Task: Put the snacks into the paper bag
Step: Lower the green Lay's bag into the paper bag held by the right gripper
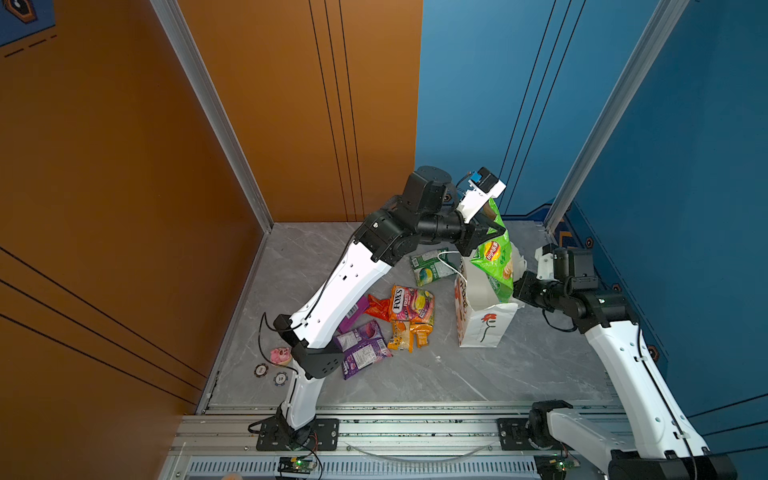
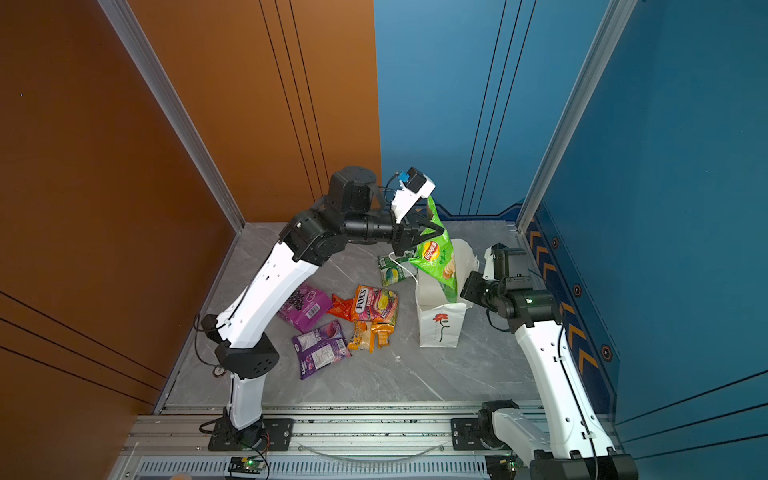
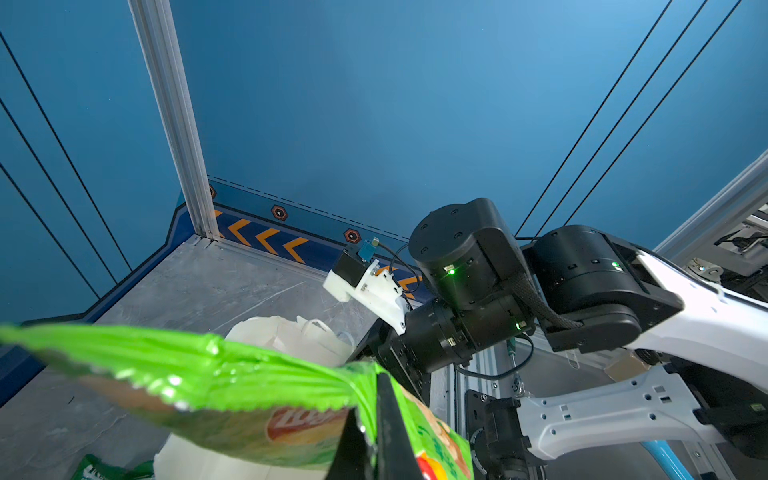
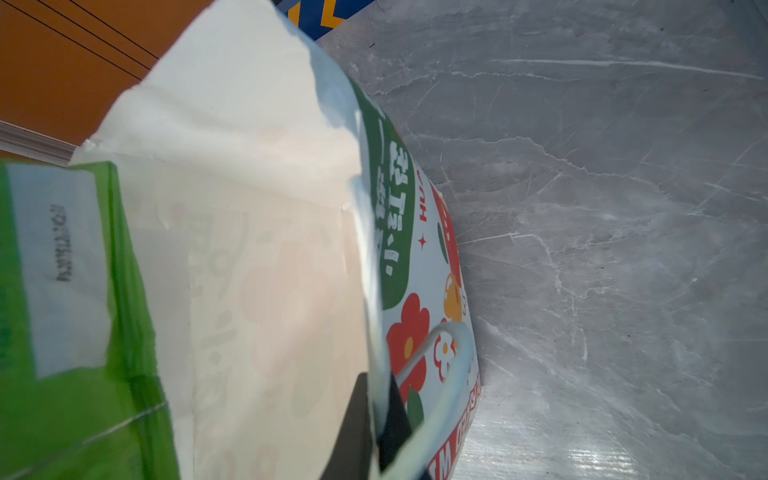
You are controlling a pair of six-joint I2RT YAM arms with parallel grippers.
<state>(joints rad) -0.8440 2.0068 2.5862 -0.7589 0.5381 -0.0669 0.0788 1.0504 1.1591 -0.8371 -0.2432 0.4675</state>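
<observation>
Sm green pkt (image 1: 430,268) by bag (image 1: 484,328); FOX'S (image 1: 411,305) near.

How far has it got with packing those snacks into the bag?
Done: nothing visibly packed yet. In hand: the left gripper holds the large green packet, its lower end inside the paper bag, whose rim the right gripper pinches open. Left: the small green packet, two purple packets, FOX'S packet, red-orange packet and orange-yellow packets lie on the table.
</observation>
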